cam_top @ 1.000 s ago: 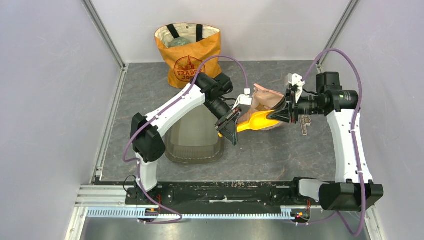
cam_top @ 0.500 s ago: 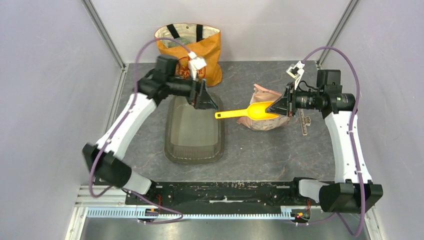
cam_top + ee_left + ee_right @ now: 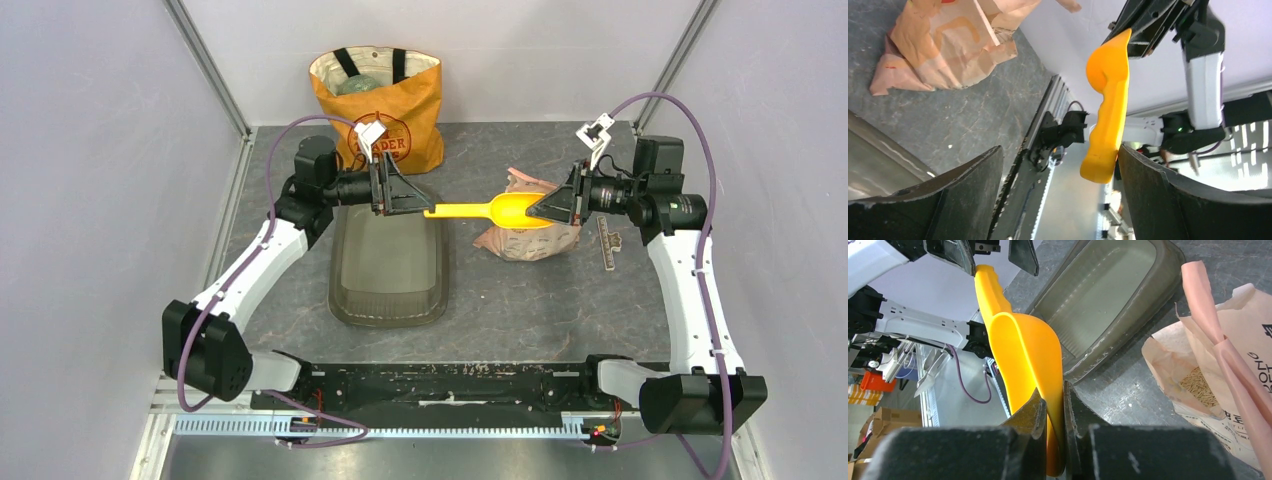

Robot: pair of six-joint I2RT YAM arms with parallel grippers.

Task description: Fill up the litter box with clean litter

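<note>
In the top view the right gripper is clamped on the bowl end of an orange scoop, held level in the upper middle of the frame. The right wrist view shows its two fingers pinching the bowl's wall. The handle points toward frame left, and its tip sits between the spread jaws of the left gripper. In the left wrist view the handle lies much closer to the right-hand finger; whether it touches cannot be told. The litter box rests on the table at centre left, its upper end below the left gripper. A crinkled bag lies right of centre under the bowl, with tan litter visible in its mouth in the right wrist view. An orange tote stands at top centre.
</note>
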